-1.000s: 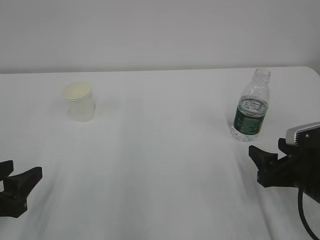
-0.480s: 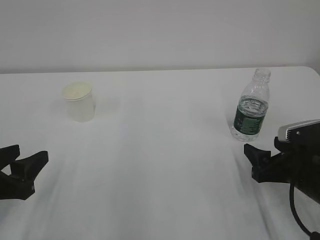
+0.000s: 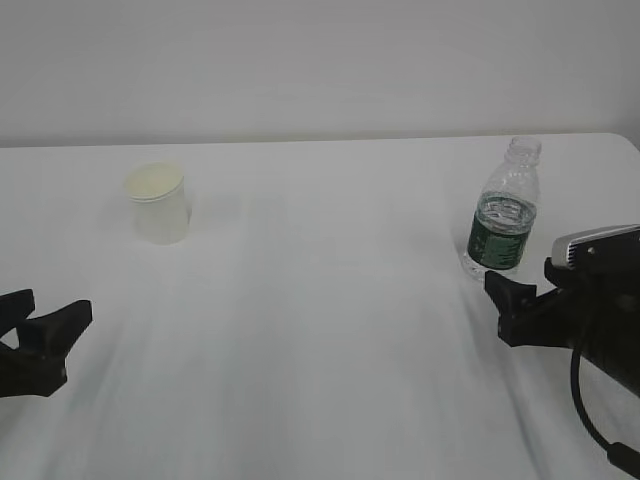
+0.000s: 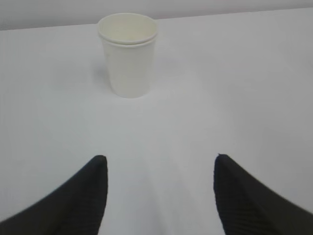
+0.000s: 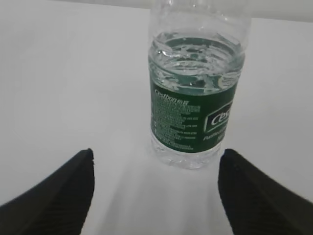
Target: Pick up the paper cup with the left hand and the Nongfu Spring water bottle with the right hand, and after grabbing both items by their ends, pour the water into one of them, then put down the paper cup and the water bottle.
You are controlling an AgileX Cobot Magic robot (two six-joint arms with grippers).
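White paper, thin and light: the paper cup (image 3: 158,204) stands upright toward the far left of the table (image 3: 320,330), mouth up, its long axis vertical and tapering to the base. It will likely crush under a hard squeeze and tip at a nudge, so a gentle hold around the lower wall looks safest. The left hand (image 3: 35,345) hangs near the table's front left edge, well short of the cup, its fingers (image 4: 78,200) spread wide and empty, the cup ahead of them but left of centre in the wrist view.

Toward the far right stands the Cestbon water bottle (image 3: 503,215), upright, capless neck pointing up, long axis vertical. The water (image 5: 195,63) reaches just above the green label, so it is weighted low but will spill if tilted early; the ribbed plastic is smooth and gives under pressure. The label band seems the firmest place to grip. The right hand (image 3: 520,310) sits just before it, fingers (image 5: 259,196) wide apart, holding nothing.
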